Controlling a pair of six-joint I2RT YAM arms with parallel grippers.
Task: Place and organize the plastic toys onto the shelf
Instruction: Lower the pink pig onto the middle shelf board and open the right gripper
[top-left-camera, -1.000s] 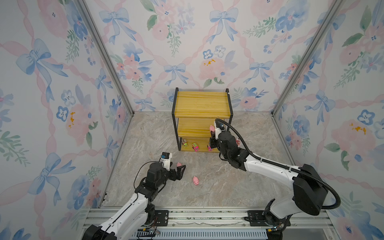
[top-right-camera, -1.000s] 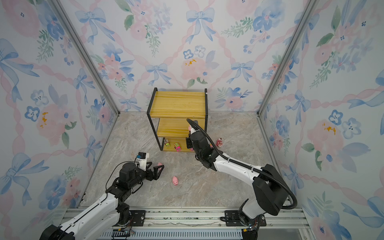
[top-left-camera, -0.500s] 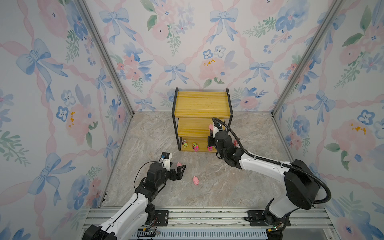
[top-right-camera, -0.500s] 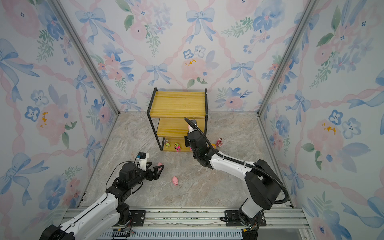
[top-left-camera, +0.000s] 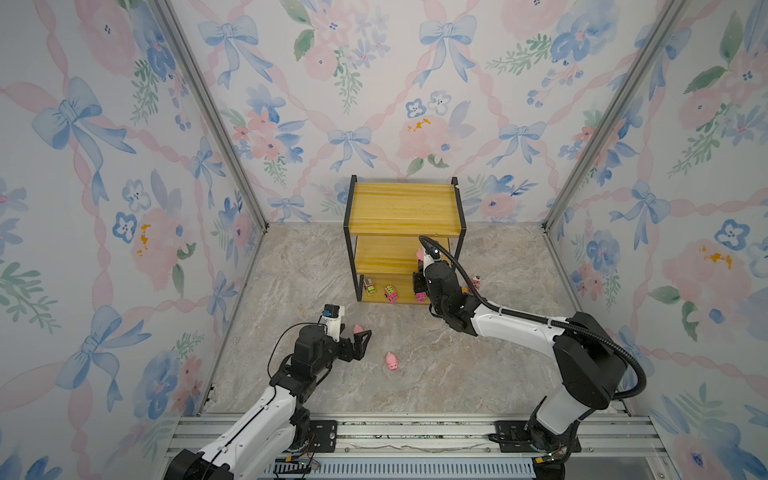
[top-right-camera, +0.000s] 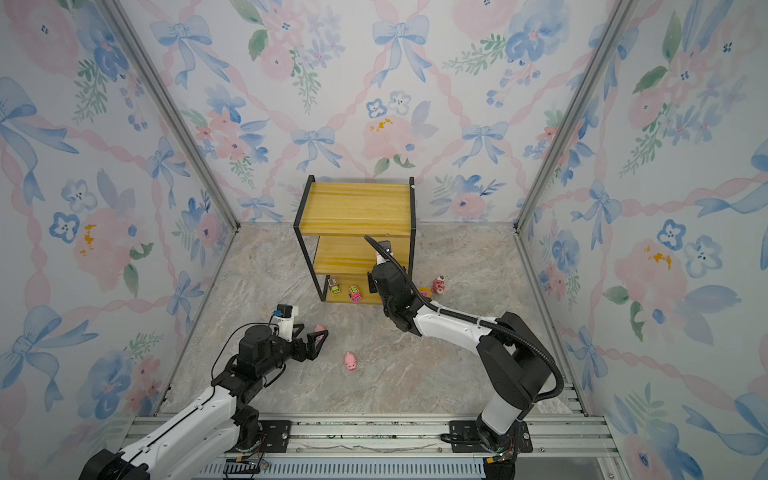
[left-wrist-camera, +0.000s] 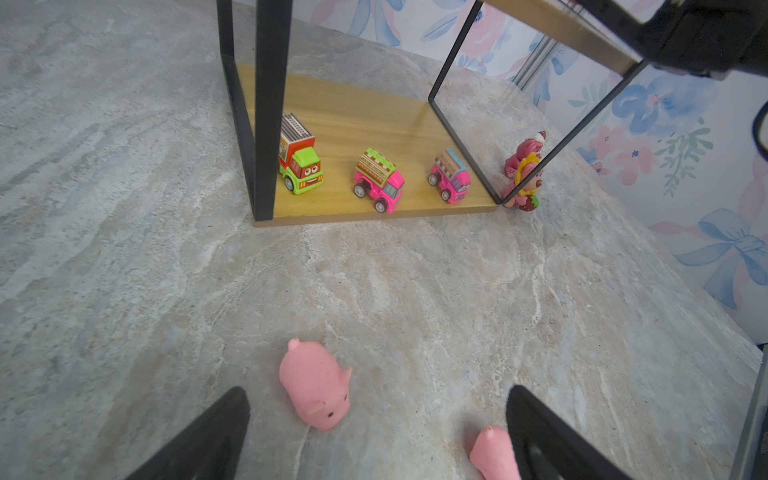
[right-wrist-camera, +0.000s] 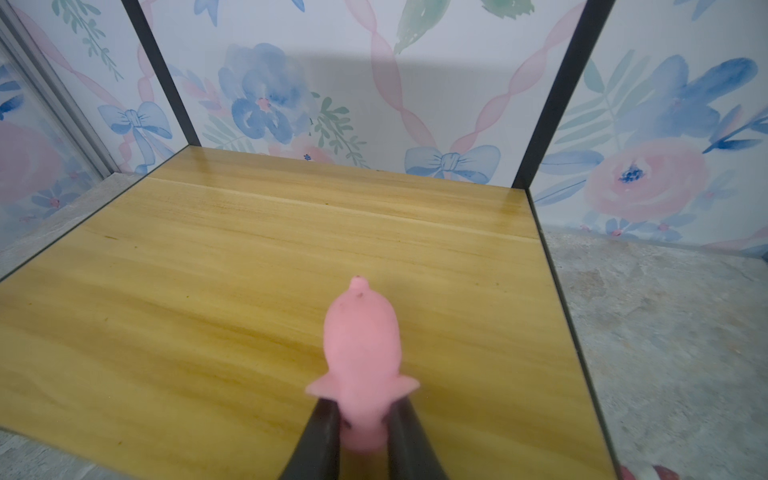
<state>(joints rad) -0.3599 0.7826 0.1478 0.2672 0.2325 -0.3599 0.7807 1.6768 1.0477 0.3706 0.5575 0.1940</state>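
Right wrist view: the right hand (right-wrist-camera: 365, 409) is clamped tight on the head end of a pink pig (right-wrist-camera: 361, 340). The pig's tail end points inward over the middle board (right-wrist-camera: 249, 270) of the shelf (top-left-camera: 399, 220), above that board's front right part. Whether the pig touches the wood I cannot tell.

In both top views the shelf stands at 12 o'clock on the counter (top-left-camera: 457, 374), close to the back wall. By my count three of the eight toys are placed, a fourth is being delivered, and four are not yet shelved.

The bottom board (left-wrist-camera: 374, 120) holds a row of three vehicles near its front edge: a green truck (left-wrist-camera: 300, 160), a pink truck (left-wrist-camera: 379, 179) and a pink van (left-wrist-camera: 451, 176). The top board (top-right-camera: 357, 208) shows nothing on it, and the middle board has only the gripped pig over it.

Two bears stand on the counter at 3 o'clock of the shelf's foot, just outside the frame: the sunflower bear (left-wrist-camera: 524, 178) and, touching it from behind, the bear with a red-and-white hat.

Two more pigs lie on the counter at about 7 o'clock from the shelf, well apart from it. The left hand (left-wrist-camera: 376, 392) is spread wide and holds nothing. One loose pig (left-wrist-camera: 318, 384) lies between its fingers and the second pig (left-wrist-camera: 494, 453) is just beside one finger.
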